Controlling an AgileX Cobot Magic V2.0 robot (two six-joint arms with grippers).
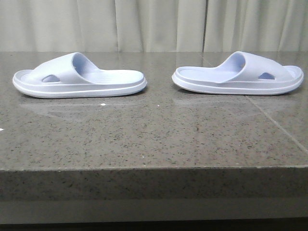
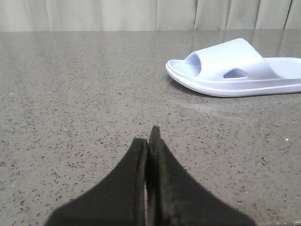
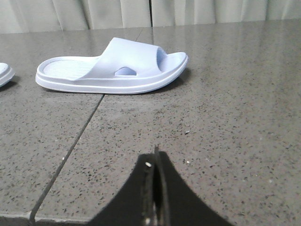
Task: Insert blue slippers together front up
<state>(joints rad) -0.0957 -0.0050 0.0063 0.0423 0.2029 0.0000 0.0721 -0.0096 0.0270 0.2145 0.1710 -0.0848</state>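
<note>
Both blue slippers (image 1: 159,77) lie apart, untouched; foam looks light and springy, straps offer best hold; left gripper (image 2: 149,141) and right gripper (image 3: 155,162) pressed together, empty

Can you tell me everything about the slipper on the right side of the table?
The right slipper is pale lavender-blue and looks like soft moulded foam. It has a wide strap over the top, an oval hole in the strap's side, a ribbed footbed and a thick sole. It lies flat, sole down, on the speckled stone table, heel toward the other slipper, toe pointing outward. The two are apart. No gripper touches it.
</note>
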